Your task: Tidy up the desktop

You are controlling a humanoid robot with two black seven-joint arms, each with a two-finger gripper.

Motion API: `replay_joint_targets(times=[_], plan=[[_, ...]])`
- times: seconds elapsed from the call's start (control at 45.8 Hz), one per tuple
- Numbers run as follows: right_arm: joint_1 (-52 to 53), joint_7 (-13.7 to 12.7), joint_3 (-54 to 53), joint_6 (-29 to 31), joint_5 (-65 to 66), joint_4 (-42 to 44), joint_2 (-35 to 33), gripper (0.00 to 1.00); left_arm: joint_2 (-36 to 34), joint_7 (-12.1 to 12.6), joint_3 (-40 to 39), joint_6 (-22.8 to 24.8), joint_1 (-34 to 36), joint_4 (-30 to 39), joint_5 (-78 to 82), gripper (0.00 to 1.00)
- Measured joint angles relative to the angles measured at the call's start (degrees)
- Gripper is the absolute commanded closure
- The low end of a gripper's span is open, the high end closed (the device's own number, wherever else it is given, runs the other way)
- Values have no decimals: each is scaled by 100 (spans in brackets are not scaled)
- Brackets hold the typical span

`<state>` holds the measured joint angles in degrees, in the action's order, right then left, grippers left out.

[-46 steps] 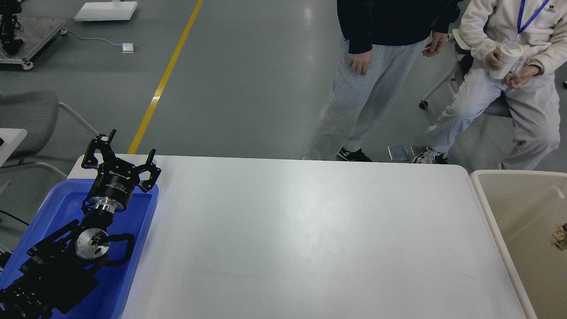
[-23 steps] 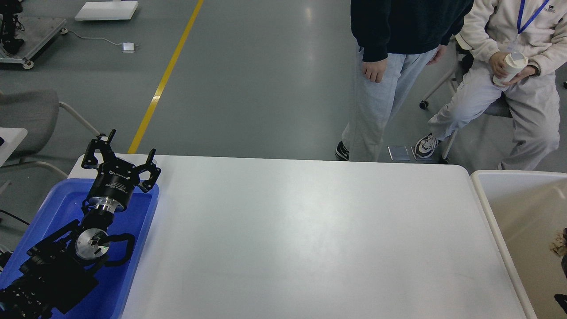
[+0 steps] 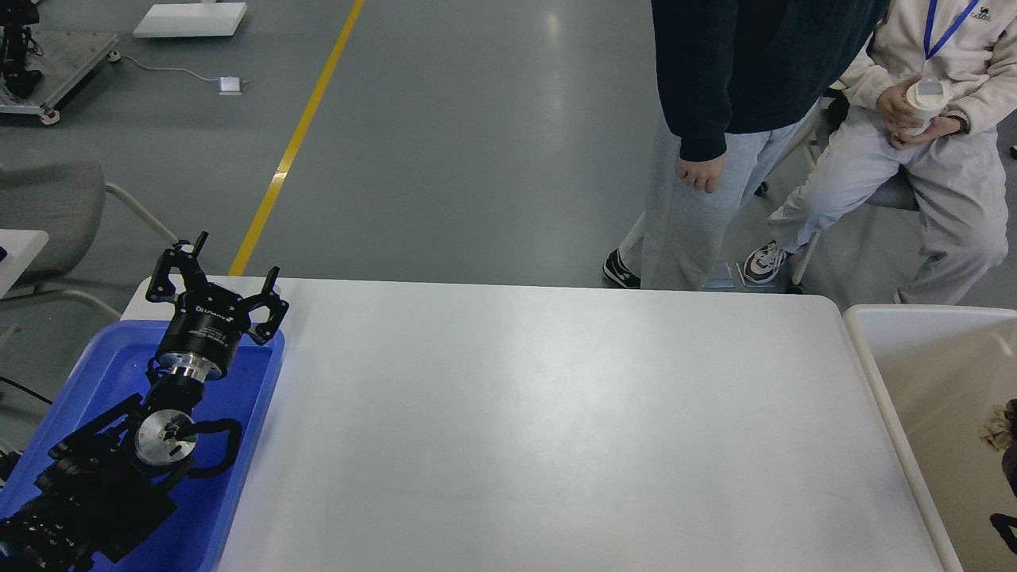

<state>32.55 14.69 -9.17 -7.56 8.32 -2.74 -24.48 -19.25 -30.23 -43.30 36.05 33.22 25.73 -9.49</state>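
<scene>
The white desktop [image 3: 556, 413] fills the middle of the head view and nothing lies on it. My left gripper [image 3: 237, 258] is open and empty, held above the far end of the blue tray [image 3: 266, 381] at the desktop's left edge. Only dark parts [image 3: 1004, 523] of my right arm show at the right edge, over the beige-white bin [image 3: 874, 357]. Their fingers cannot be told apart. A small crumpled brown scrap [image 3: 993, 433] lies in the bin.
A person in a dark top and grey trousers [image 3: 683, 230] stands close behind the table's far edge. A seated person in white [image 3: 937, 159] holds a cup. A grey chair [image 3: 56, 206] stands at the far left.
The standing person has stepped to the right and leaned nearer the table. Dark parts of my right arm have come into view at the right edge. My left arm has not moved.
</scene>
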Motion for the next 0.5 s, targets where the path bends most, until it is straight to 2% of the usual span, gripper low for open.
replay_joint_targets(times=[0.503], plan=[[-1, -1, -23, 2, -5, 51, -16, 1, 0, 0, 0, 2, 0, 0, 0, 0]])
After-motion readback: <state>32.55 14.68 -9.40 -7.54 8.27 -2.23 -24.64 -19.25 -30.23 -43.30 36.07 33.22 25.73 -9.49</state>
